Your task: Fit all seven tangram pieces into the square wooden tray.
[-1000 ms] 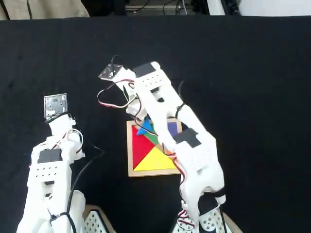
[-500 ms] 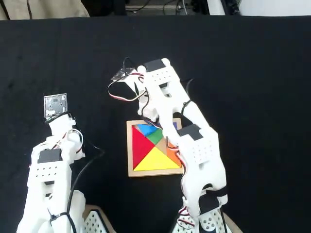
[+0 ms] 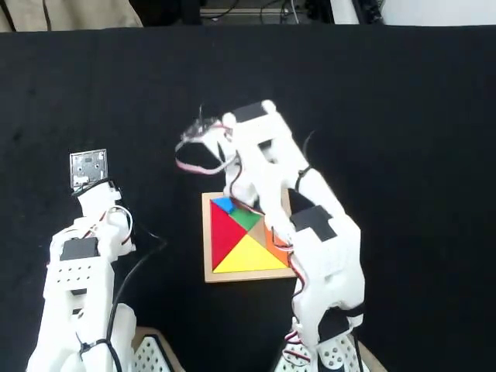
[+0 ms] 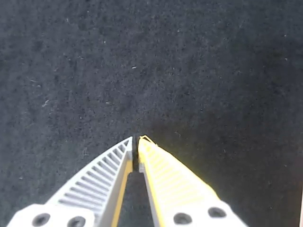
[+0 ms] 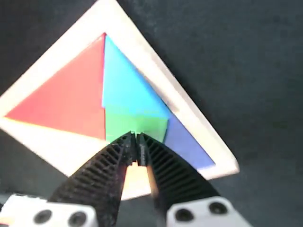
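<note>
The right gripper (image 5: 134,137), closed tight on nothing, hangs just over the green square piece (image 5: 147,122) lying flat in the square wooden tray (image 5: 142,47), probably to press it flush among its neighbours, while the left gripper (image 4: 137,139), likewise closed and empty, rests aside over the black tablecloth (image 4: 142,56).
</note>
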You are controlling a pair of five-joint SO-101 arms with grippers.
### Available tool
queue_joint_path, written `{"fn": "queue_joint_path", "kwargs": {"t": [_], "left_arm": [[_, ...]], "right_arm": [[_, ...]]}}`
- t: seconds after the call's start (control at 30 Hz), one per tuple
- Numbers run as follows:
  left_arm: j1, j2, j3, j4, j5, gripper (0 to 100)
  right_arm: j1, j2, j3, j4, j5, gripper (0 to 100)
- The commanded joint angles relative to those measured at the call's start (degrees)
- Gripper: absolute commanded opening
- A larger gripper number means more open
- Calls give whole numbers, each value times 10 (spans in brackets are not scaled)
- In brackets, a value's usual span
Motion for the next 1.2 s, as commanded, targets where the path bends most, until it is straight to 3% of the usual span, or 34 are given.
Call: {"fn": "queue_joint_path", "kwargs": {"t": [0.0, 0.5, 0.73, 1.17], "left_arm": [[8, -10, -2, -9, 3, 30], [7, -10, 0, -10, 3, 30], [9, -10, 0, -10, 3, 30], [7, -10, 0, -10, 3, 30]], "right_arm": [[-11, -35, 22, -70, 3, 10], [-64, -40, 13, -71, 2, 10], [-45, -98, -31, 18, 4, 10], [-50, 4, -44, -52, 2, 10]]}}
